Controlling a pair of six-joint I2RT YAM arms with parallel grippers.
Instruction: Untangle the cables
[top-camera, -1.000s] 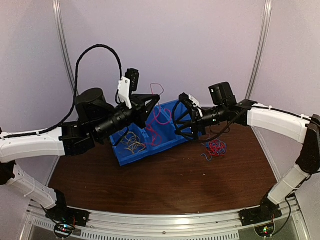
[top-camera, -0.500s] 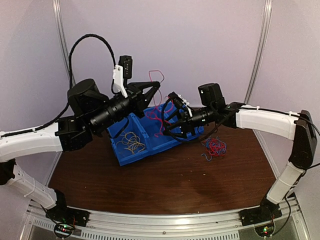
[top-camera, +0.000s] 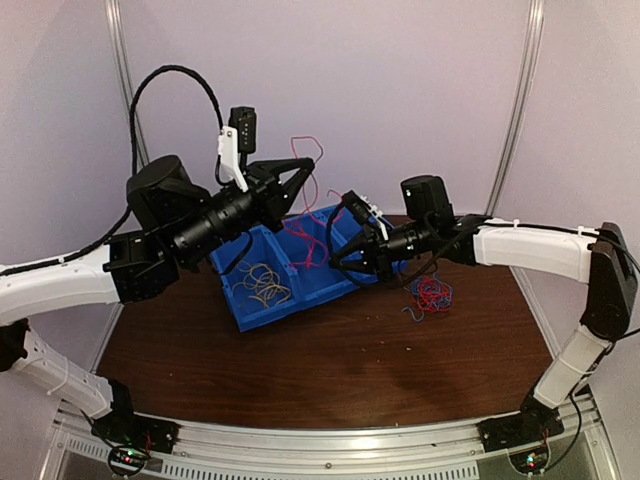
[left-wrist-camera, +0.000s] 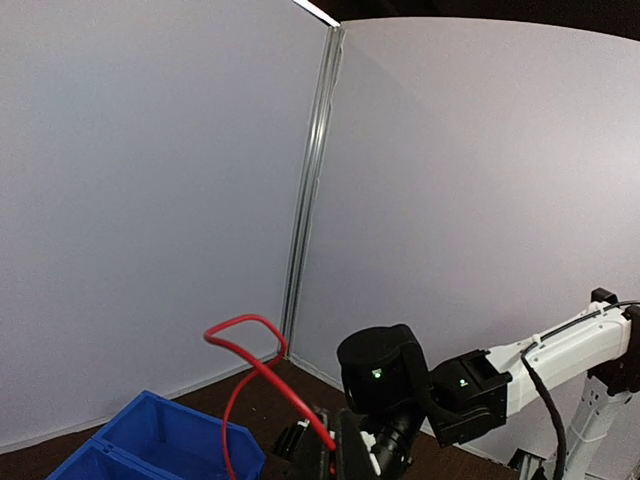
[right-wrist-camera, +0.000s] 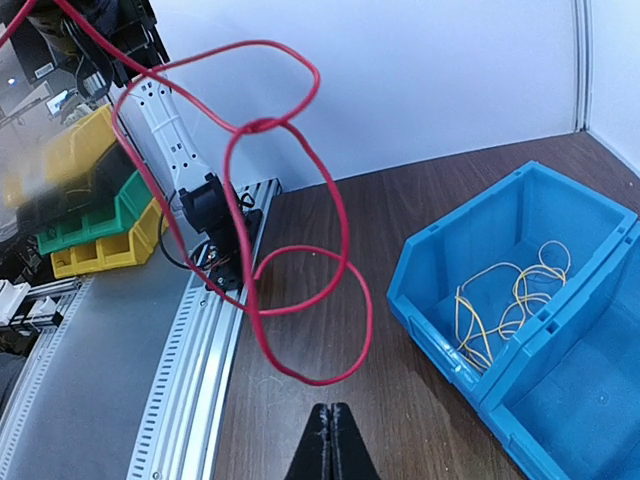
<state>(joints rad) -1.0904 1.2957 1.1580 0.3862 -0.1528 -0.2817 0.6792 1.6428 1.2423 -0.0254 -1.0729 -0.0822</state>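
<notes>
My left gripper (top-camera: 303, 172) is raised over the blue bin (top-camera: 250, 318) and shut on a red cable (top-camera: 312, 232), which loops above the fingers and hangs down towards the bin. In the left wrist view the red cable (left-wrist-camera: 250, 360) runs into the closed jaws of the left gripper (left-wrist-camera: 341, 445). My right gripper (top-camera: 340, 258) is shut and empty just right of the hanging strand. In the right wrist view the red cable (right-wrist-camera: 300, 250) loops ahead of the right gripper (right-wrist-camera: 331, 440) without touching it. Yellow cables (top-camera: 265, 285) lie in the bin's left compartment. A red and blue tangle (top-camera: 430, 293) rests on the table.
The blue bin has several compartments and sits tilted at the back of the brown table (top-camera: 330, 370). White walls close in behind. Stacked yellow and green bins (right-wrist-camera: 85, 200) stand beyond the aluminium rail (right-wrist-camera: 195, 350) at the table's near edge.
My right gripper went from open to shut with nothing in it and moved left. My left arm lifted the red cable higher and to the left.
</notes>
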